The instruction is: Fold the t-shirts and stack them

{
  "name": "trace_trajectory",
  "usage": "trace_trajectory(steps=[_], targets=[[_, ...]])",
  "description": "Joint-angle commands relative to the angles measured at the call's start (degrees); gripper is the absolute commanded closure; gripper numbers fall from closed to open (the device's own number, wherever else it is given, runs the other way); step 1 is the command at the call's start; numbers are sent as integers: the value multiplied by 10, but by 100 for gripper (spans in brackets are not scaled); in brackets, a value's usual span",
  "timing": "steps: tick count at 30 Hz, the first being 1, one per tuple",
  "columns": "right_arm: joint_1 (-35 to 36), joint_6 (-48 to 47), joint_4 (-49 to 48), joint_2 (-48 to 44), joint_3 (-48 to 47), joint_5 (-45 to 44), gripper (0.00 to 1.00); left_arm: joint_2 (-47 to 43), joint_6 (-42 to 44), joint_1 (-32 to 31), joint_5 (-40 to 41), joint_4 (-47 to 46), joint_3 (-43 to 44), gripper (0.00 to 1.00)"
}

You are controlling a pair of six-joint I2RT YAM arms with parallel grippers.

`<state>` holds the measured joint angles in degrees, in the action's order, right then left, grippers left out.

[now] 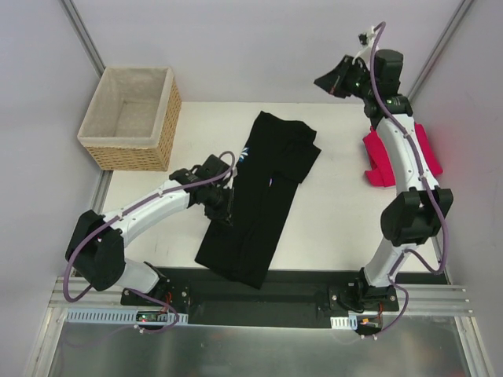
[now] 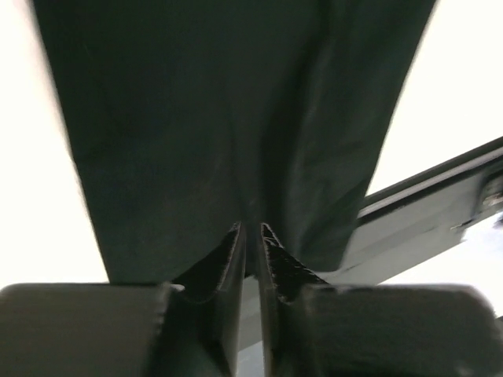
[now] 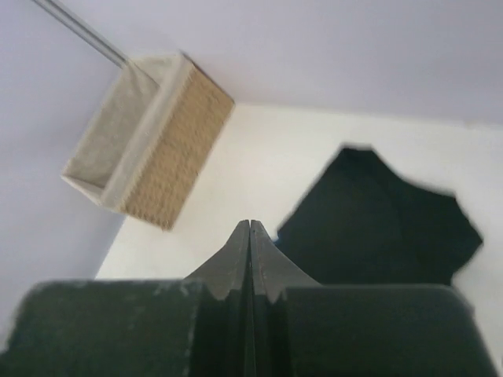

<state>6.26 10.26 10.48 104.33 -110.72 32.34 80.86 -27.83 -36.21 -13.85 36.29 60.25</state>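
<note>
On the table [image 1: 338,212], the black t-shirt [image 1: 259,196] lay as a long, narrow strip running from the far middle toward the near edge. Its far end was bunched wider, and a sliver of blue and white print showed at its left side. Its near end reached the dark base plate [image 1: 259,294] that carries the arms.

My left gripper [image 1: 222,206] sat low at the strip's left edge, about halfway along. Through the left wrist camera I saw the left gripper [image 2: 251,229] with its fingers drawn almost together, only a thin slit between them. A ridge of the black t-shirt [image 2: 220,118] ran up from their tips in the picture, but lay below them, not pinched.

My right gripper [image 1: 326,81] hung high above the far right corner, well apart from both shirts. In its own camera the right gripper [image 3: 250,225] was pressed tight together with nothing in it, looking down on the black t-shirt [image 3: 377,228] and the wicker basket [image 3: 177,149].

The pinkish-red t-shirt [image 1: 377,165] lay at the table's right edge, partly hidden behind the right arm, so I could not make out its shape. The wicker basket [image 1: 126,155], lined with pale cloth, stood at the far left corner.
</note>
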Motion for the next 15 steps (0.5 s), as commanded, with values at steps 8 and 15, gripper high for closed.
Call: trace_trajectory(steps=[8, 15], targets=[[3, -86, 118, -185, 312, -66, 99, 10, -55, -51, -21, -150, -141, 100], [3, -114, 172, -265, 396, -98, 99, 94, -68, -102, -21, -206, -131, 100]])
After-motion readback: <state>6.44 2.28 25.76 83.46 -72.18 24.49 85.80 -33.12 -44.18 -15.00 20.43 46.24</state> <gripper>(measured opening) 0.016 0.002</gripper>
